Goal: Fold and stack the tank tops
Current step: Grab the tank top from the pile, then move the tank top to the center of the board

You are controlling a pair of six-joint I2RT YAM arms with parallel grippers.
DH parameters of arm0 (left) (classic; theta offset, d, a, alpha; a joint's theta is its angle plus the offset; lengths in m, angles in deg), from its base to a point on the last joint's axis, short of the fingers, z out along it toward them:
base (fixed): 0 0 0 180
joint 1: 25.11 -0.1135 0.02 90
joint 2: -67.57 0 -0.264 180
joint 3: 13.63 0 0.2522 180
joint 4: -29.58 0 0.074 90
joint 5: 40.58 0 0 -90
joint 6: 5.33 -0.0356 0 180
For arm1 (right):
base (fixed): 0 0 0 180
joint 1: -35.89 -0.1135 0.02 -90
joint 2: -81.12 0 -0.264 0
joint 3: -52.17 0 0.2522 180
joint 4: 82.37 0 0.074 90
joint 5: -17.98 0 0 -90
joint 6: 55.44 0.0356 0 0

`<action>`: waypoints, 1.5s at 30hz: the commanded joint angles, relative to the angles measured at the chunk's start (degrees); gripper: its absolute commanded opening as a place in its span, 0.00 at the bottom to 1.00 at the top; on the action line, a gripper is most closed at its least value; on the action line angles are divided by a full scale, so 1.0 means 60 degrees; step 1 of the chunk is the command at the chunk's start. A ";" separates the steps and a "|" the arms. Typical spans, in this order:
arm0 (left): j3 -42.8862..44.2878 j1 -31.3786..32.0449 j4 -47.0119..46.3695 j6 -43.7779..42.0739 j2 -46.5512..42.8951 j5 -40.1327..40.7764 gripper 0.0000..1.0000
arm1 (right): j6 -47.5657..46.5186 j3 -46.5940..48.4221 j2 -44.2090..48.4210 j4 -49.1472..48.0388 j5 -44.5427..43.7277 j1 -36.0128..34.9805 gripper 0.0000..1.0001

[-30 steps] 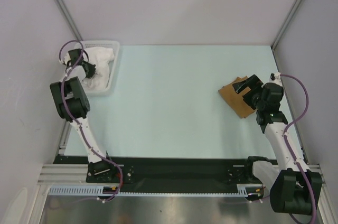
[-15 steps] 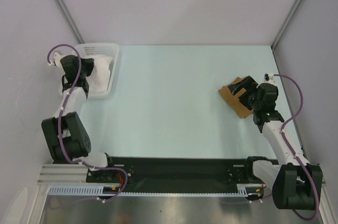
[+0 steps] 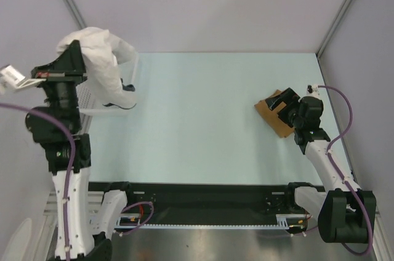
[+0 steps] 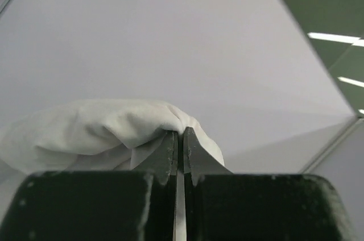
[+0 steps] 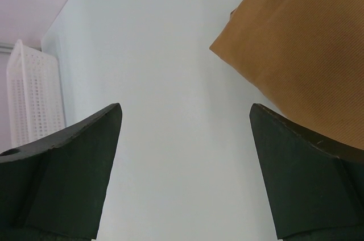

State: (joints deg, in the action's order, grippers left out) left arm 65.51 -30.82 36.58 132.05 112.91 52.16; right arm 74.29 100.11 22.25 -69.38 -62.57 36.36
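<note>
My left gripper is raised high above the table's far left corner and is shut on the white tank top. The top hangs down from it in a bunch, with navy trim showing at its lower end. In the left wrist view the fingertips pinch a fold of the white cloth against the wall behind. The tan-brown tank top lies folded on the table at the right. My right gripper hovers at its near right edge, open and holding nothing; in its own view the tan top lies beyond the right finger.
The white lattice basket stands at the far left of the table, mostly hidden behind the hanging top in the top view. Grey walls close in the table at the back and on both sides. The pale table surface lies between the arms.
My left arm has swung up and lifted the white tank top out of the basket, so it now hangs in the air. The right arm has barely moved.
</note>
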 commanded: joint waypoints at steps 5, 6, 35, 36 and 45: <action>0.1333 0.0190 0.0132 0.1081 -0.0541 -0.2224 0.01 | -0.0293 0.0091 0.0012 -0.0325 -0.0242 -0.0049 1.00; 0.1421 0.0278 0.0073 0.1461 -0.0366 -0.2462 0.00 | -0.0293 0.0091 0.0012 -0.0325 -0.0257 -0.0049 1.00; 0.1087 0.6459 0.5111 -0.2710 0.4266 0.0494 1.00 | -0.0454 0.1040 -0.2707 0.0085 -0.1281 -0.1571 0.89; 0.0563 0.6504 0.5112 -0.2725 0.3945 0.0596 1.00 | -0.0381 0.1115 -0.2944 0.0375 -0.1384 -0.1630 0.89; -0.1639 0.6578 0.5008 -0.2725 0.1907 0.1066 1.00 | 0.0614 0.3382 -0.5714 0.2688 -0.3973 -0.2274 0.94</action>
State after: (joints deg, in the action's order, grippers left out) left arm 56.51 8.48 67.09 117.47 127.18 56.34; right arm 75.16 114.69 -9.73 -60.09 -77.54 24.25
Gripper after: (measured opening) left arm 0.996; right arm 0.927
